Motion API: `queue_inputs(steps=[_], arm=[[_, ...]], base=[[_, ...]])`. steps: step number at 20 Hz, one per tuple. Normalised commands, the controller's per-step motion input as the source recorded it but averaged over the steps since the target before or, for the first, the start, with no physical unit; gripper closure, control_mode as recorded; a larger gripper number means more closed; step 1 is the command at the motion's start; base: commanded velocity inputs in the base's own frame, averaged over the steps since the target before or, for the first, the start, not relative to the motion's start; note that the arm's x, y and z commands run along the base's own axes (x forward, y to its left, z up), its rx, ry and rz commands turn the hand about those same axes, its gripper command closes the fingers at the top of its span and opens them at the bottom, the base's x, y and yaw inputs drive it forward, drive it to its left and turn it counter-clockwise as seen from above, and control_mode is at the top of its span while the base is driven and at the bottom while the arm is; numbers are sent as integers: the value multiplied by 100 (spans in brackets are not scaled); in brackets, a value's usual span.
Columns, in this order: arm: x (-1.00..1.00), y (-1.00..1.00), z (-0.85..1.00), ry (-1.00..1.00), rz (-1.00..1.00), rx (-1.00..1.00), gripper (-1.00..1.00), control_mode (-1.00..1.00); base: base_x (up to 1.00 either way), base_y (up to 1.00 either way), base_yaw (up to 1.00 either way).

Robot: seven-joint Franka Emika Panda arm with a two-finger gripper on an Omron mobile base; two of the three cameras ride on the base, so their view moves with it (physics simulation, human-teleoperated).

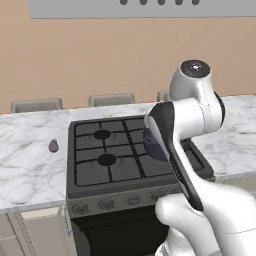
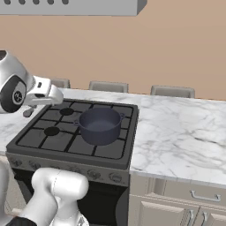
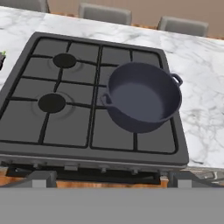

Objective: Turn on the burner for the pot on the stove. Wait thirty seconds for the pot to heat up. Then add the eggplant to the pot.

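One step stood first: our pincer [image 3: 109, 177], wide open and empty, had to reach the stove [image 3: 65, 127] knobs at 6 o'clock below the pot [image 3: 142, 96].

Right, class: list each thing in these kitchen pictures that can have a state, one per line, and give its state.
pot: upright, empty, on the right side of the stove.
stove: no flame visible at the two bare left burners.
eggplant: lying on the counter left of the stove, untouched.
gripper: open, holding nothing, above the stove's front.
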Motion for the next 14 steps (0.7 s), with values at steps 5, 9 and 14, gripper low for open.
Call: queue_inputs(steps=[5, 9, 14], arm=[[12, 90, 0, 3, 0, 0, -100, -100], [29, 91, -20, 5, 0, 4, -100, -100], [32, 73, -18, 0, 0, 6, -100, -100]], base=[[0, 0, 0], [0, 0, 0], [0, 0, 0]])
